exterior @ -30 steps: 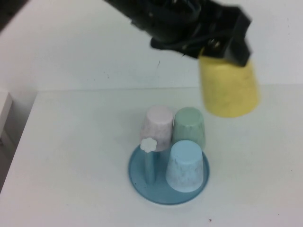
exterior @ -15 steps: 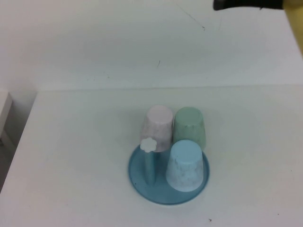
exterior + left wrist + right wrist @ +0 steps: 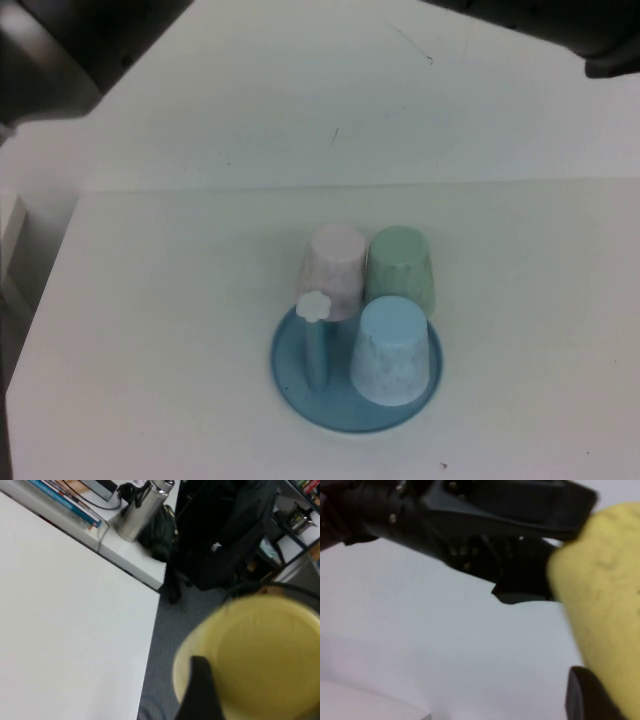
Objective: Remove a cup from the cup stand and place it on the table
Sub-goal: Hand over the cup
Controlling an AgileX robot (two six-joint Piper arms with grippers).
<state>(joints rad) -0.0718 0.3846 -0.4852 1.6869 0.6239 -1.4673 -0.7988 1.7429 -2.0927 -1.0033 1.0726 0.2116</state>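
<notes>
My bench (image 3: pixel 150 300) is a plain white top, and behind it stands a white wall (image 3: pixel 300 100) with a few small dark marks. The light is soft and even, with faint shadows. Off the left edge I see the corner of a pale cabinet (image 3: pixel 10 235). From my left wrist, grey carpet (image 3: pixel 162 630) shows past the bench edge. Beyond it a white side desk (image 3: pixel 135 555) carries flat books (image 3: pixel 65 497) and a steel flask (image 3: pixel 135 510). A black bag (image 3: pixel 225 535) hangs beside it, with cluttered shelves (image 3: pixel 300 517) farther off.
</notes>
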